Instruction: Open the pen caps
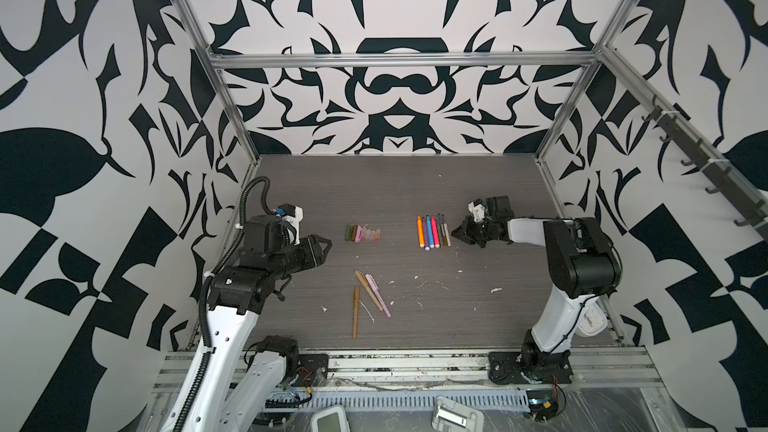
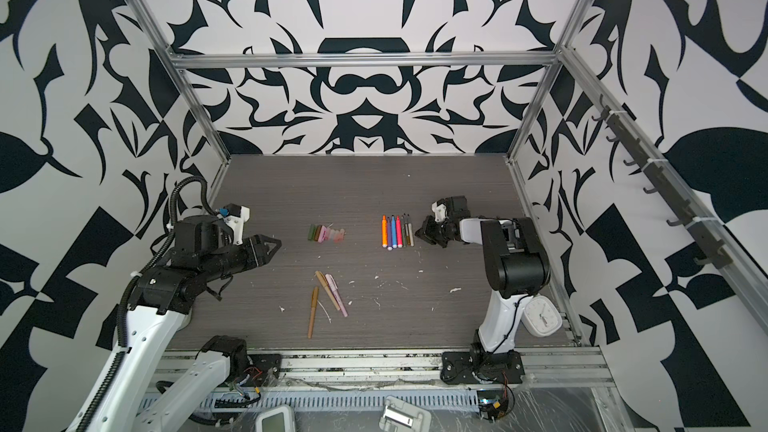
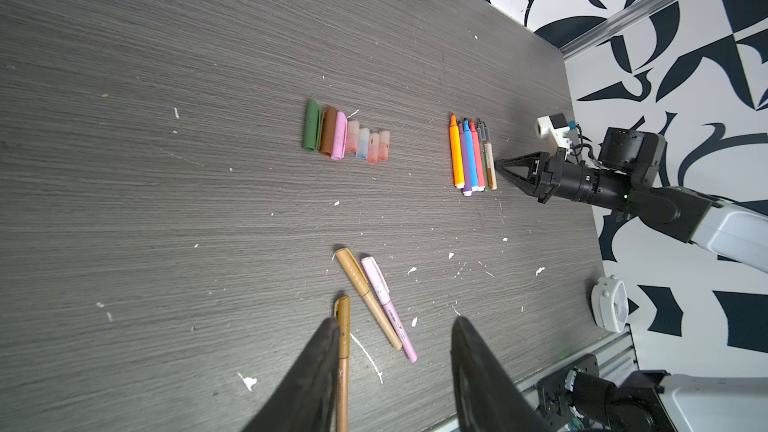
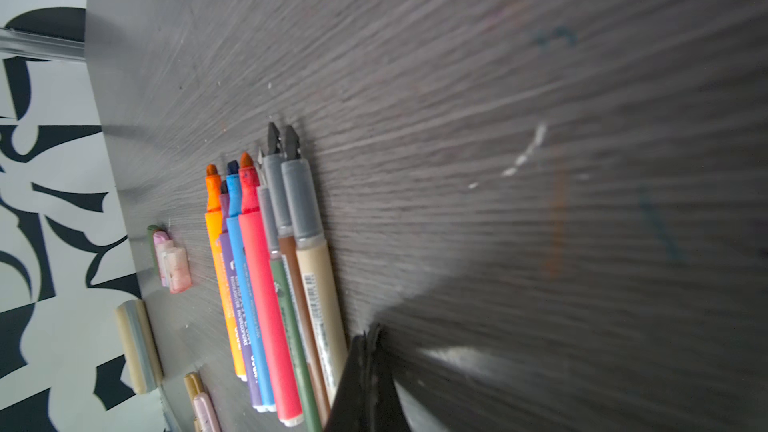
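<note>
Pen caps (image 1: 362, 233), seven of them, lie in a row at the far left-centre of the desk (image 1: 415, 184). Seven bared pens (image 1: 432, 231) line up to their right. Three capped pens (image 1: 370, 297) lie nearer, so I judge three pulls remain. My left pincer (image 1: 322, 251) hangs spread and empty. The right pincer (image 1: 457, 236) is pressed together beside the bared row.

My left gripper (image 1: 328, 245) hovers with jaws partly spread, gripping nothing, forearm reaching inward. My right gripper (image 1: 455, 235) is pinched tight, elbow bent high, wrist pointing inward.
</note>
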